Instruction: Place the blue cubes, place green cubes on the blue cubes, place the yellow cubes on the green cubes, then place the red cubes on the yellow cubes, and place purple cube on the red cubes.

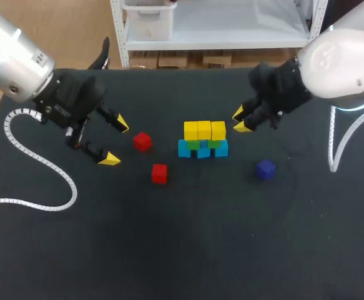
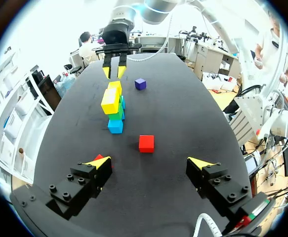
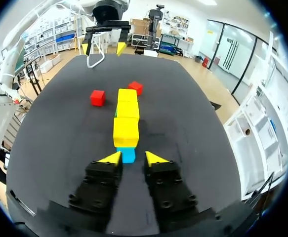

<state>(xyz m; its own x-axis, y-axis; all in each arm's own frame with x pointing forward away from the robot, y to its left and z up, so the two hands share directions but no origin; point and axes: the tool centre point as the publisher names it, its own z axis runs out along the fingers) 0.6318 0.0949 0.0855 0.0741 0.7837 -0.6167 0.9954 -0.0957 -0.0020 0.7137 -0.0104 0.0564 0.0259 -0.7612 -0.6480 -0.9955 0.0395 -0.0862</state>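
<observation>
1. Around the middle of the counter (image 1: pixel 188 250), a touch toward the far edge, you've got the stack. There's a row of blue cubes (image 1: pixel 185 149) on the bottom, green cubes (image 1: pixel 194 144) on those and yellow cubes (image 1: pixel 205 130) on top.
2. On the left-edge side of the stack, two more sit loose on the counter. The far red cube (image 1: pixel 142 141) and the near red cube (image 1: pixel 159 173) are apart from each other, and neither touches the stack.
3. The purple cube (image 1: pixel 266 169) sits alone on the right-edge side of the stack, slightly closer to the near edge.
4. Your left claw (image 1: pixel 116 142) hangs over the left part of the counter, just beside the far red cube. Its fingers are spread wide with nothing between them.
5. Your right claw (image 1: pixel 240 120) is just beside the stack's right end. Its fingers are drawn close with a thin gap, and they aren't pinching anything.
</observation>
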